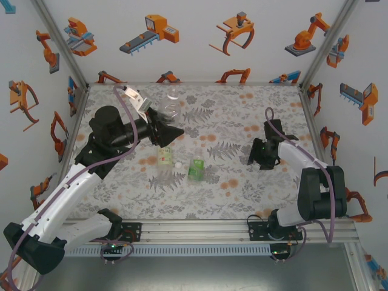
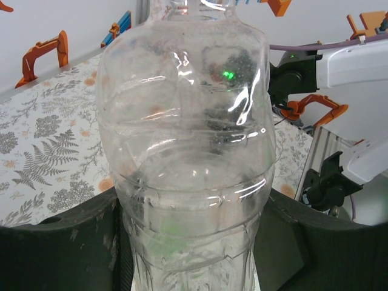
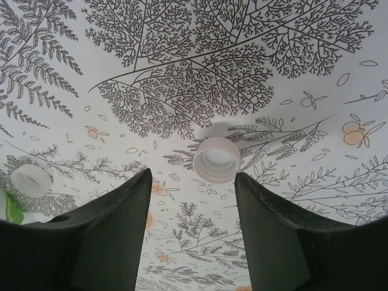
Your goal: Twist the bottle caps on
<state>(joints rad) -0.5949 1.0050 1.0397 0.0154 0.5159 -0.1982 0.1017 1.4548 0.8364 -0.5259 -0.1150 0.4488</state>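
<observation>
Two tools at work. Left tool (image 2: 191, 236) pinches the unlabelled bottle (image 2: 188, 151) by its body. Right tool (image 3: 193, 242) is spread, low over the desk (image 1: 242, 121). A white cap (image 3: 216, 159) lies just ahead of its gap, untouched. Yellow-label bottle (image 1: 164, 156) and green-label bottle (image 1: 196, 168) sit mid-desk, near each other.

White panel walls (image 1: 200, 54) printed with orange and blue cartoon robot arms stood on three sides, joined at the corners by silver aluminium posts (image 1: 60, 42). A pale tablecloth (image 1: 242, 109) patterned with grey ferns and orange blossoms covered the table. A slotted aluminium rail (image 1: 194, 229) ran along its near edge.
</observation>
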